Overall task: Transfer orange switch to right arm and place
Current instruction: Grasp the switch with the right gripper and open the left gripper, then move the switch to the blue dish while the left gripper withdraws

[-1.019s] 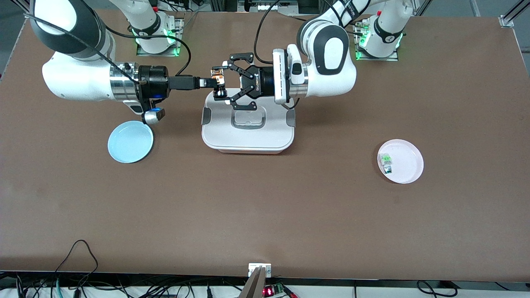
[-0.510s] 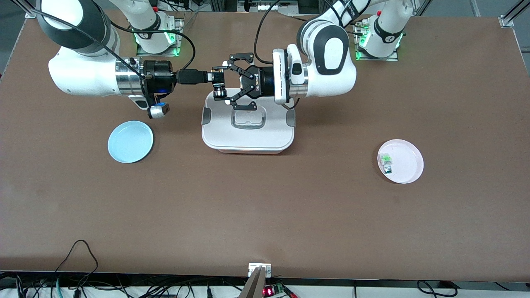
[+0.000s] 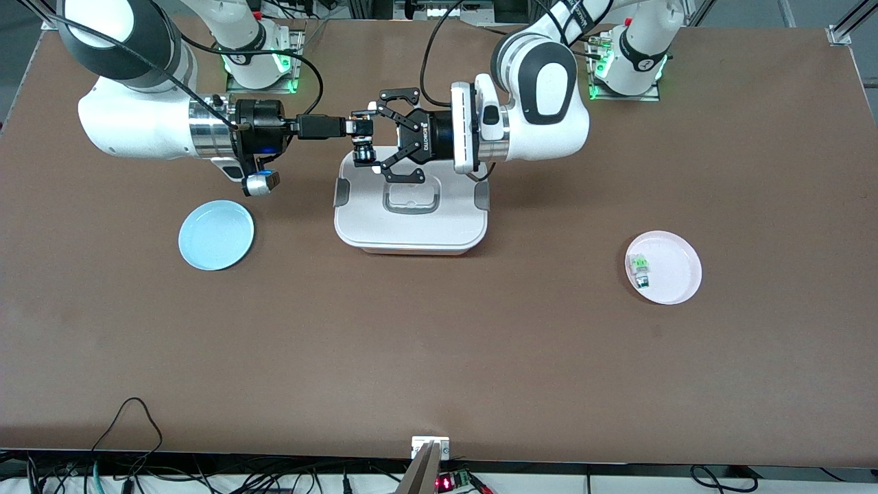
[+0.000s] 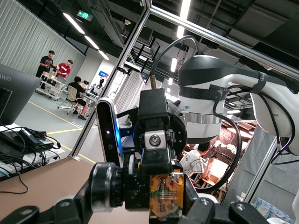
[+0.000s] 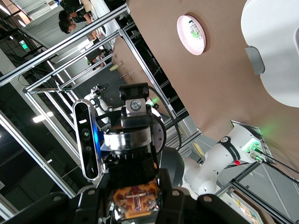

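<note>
The orange switch (image 3: pixel 362 140) hangs in the air over the farther edge of the white lidded box (image 3: pixel 411 230). My left gripper (image 3: pixel 360 138), with its black open linkage, is shut on the switch end to end, one finger on the cap and one on the rear block. The left wrist view shows this (image 4: pixel 166 196). My right gripper (image 3: pixel 355 128), slim and black, comes from the other arm's end and sits tight on the switch's tan-orange rear block (image 5: pixel 135 201), a finger on each side.
A pale blue plate (image 3: pixel 216 235) lies toward the right arm's end of the table. A pink plate (image 3: pixel 675 278) holding a green-and-silver switch (image 3: pixel 640 269) lies toward the left arm's end. The box stands under both grippers.
My right arm has moved its wrist closer to the left gripper, and its gripper has shifted onto the switch's rear block. The left gripper and the switch have stayed in place.
</note>
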`<state>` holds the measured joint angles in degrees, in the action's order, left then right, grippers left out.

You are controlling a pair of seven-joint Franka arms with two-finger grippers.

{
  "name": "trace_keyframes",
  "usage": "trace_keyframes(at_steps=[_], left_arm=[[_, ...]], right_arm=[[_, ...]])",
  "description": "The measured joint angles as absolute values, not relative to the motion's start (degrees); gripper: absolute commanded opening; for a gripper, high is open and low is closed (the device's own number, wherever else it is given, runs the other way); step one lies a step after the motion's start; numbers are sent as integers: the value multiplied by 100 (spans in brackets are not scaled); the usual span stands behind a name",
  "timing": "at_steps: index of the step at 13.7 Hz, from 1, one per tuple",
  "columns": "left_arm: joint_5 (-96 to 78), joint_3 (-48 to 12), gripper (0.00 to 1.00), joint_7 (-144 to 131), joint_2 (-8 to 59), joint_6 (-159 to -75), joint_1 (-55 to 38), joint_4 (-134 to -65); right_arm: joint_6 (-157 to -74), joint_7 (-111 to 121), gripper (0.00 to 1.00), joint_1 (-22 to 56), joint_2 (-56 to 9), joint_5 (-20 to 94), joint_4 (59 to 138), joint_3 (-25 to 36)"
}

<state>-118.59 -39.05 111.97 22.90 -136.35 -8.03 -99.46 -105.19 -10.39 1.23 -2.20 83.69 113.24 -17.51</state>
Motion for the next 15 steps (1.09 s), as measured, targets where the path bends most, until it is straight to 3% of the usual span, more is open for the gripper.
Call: trace_keyframes(at_steps=[8, 15], left_arm=[[-11744, -3846, 100, 10639, 1997, -13725, -368, -9900], [-10401, -3761, 100, 10674, 1542, -13671, 1402, -10203]], right_arm=[[-10523, -996, 7, 111, -211, 8170, 11266, -1704], [-9980, 1154, 7, -10, -289, 4236, 10729, -1414]])
